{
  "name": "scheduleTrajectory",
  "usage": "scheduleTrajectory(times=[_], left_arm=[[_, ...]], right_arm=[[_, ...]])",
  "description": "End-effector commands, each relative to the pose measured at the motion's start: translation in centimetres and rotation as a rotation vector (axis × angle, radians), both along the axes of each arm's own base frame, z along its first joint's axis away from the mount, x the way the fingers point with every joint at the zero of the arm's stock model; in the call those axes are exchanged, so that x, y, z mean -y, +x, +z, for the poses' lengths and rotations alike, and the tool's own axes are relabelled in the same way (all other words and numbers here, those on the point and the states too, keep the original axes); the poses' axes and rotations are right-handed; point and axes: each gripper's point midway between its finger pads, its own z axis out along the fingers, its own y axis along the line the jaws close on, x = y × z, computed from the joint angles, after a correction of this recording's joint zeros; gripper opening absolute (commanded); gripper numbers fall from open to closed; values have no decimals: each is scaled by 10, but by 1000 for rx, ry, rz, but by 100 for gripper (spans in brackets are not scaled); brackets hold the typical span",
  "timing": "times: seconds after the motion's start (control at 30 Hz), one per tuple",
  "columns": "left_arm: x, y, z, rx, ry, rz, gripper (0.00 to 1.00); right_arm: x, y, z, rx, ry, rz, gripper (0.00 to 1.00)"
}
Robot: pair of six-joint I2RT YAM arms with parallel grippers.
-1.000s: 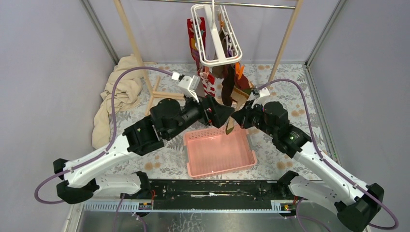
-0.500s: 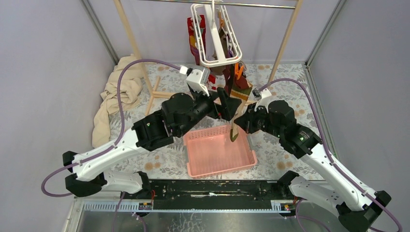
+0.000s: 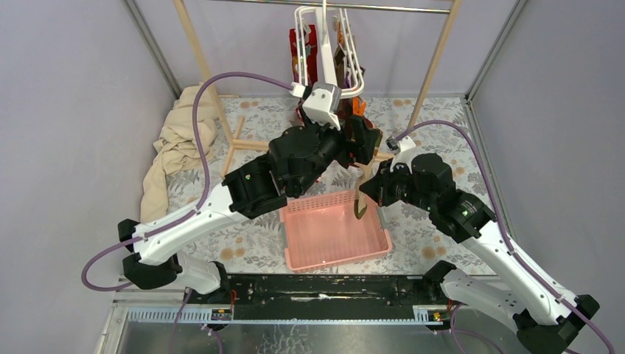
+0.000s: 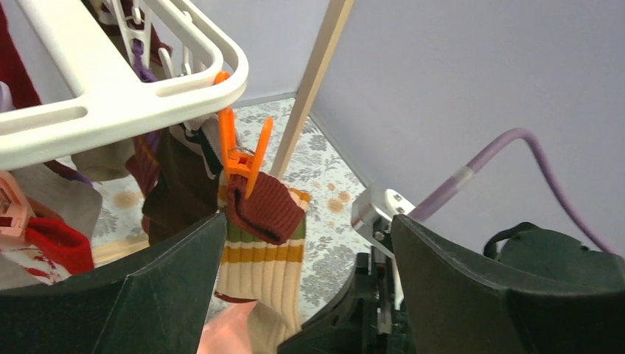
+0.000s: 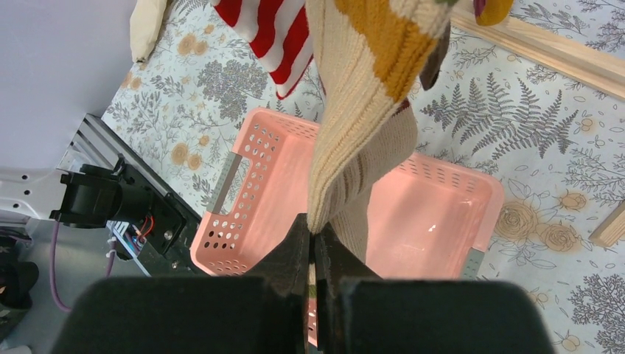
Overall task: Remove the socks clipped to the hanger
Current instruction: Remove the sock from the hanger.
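Observation:
The white plastic hanger [image 3: 324,51] hangs from the rail, with socks clipped beneath it. In the left wrist view an orange clip [image 4: 239,151] under the hanger's corner [image 4: 110,96] pinches the maroon cuff of a beige striped sock [image 4: 262,243]. My left gripper [image 4: 309,273] is open just below that clip, its left finger close beside the sock. My right gripper [image 5: 315,236] is shut on the same sock's lower end [image 5: 354,133], stretching it down over the basket. A red-white striped sock [image 5: 273,37] and a brown sock [image 4: 177,184] hang nearby. From above, the left gripper [image 3: 362,147] is under the hanger and the right gripper [image 3: 368,192] lower.
A pink perforated basket [image 3: 295,254] sits on the floral mat in front of the arms, seen also below the right gripper [image 5: 442,214]. The wooden rail frame's post [image 4: 313,81] stands just behind the clip. A beige cloth [image 3: 173,147] lies against the left wall.
The left arm has risen and swung right, bringing its open gripper up beneath the hanger. The right gripper has drawn the sock's end slightly farther over the basket.

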Motion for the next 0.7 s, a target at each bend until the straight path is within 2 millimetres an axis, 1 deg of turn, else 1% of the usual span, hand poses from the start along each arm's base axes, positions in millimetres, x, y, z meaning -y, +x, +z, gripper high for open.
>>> scheduleTrajectory(times=[0.0, 0.1, 0.3, 0.4, 0.53, 0.67], left_arm=[[-14, 10, 23, 70, -13, 73, 87], [-16, 16, 20, 77, -8, 69, 81], [-22, 26, 24, 113, -27, 38, 77], [-24, 33, 22, 121, -24, 30, 73], [-27, 39, 17, 144, -32, 19, 72], [-25, 43, 15, 160, -37, -15, 72]], right_arm=[[-2, -7, 26, 55, 36, 37, 0], [-2, -9, 27, 54, 42, 41, 0], [-2, -10, 27, 51, 47, 44, 0], [-3, -10, 26, 48, 52, 46, 0], [-4, -11, 27, 44, 60, 52, 0], [-5, -12, 25, 38, 59, 56, 0]])
